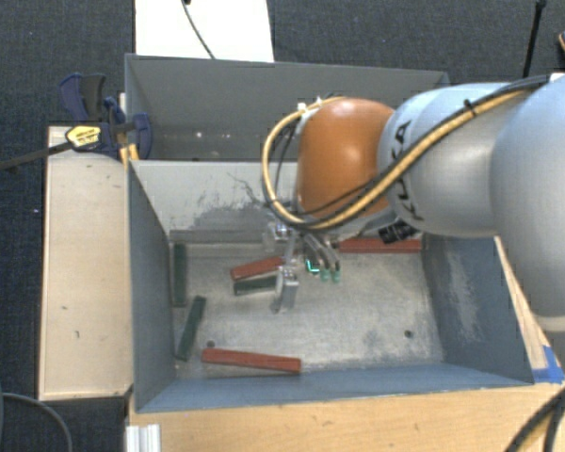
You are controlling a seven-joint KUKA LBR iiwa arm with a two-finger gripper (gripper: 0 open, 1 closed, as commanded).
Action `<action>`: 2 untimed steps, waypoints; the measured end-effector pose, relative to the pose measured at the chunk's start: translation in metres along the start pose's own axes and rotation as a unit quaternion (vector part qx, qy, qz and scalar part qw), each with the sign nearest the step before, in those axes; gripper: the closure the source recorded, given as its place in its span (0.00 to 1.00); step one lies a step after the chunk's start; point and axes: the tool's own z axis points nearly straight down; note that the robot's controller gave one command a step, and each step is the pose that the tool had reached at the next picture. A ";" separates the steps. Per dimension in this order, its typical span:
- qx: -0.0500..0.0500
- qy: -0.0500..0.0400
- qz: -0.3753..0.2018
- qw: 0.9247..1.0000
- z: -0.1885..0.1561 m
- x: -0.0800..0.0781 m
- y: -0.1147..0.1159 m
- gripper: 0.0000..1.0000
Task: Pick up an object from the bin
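My gripper (285, 292) hangs low over the middle of the bin floor, under the orange wrist cover. Just left of it lies a short red-brown block (254, 270), with a dark green block (251, 287) close below it. The gripper's tip sits at the right ends of these two blocks. I cannot tell whether it touches them.
A long red-brown bar (251, 360) lies along the front wall. A green bar (189, 327) lies tilted at the front left and another green bar (179, 273) runs along the left wall. A red bar (381, 246) at the back right is partly hidden by the arm.
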 end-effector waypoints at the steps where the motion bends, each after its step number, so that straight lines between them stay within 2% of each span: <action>1: 0.001 -0.001 0.047 0.999 0.066 -0.016 -0.016 0.00; 2: -0.001 -0.004 0.050 0.999 0.062 -0.017 -0.015 1.00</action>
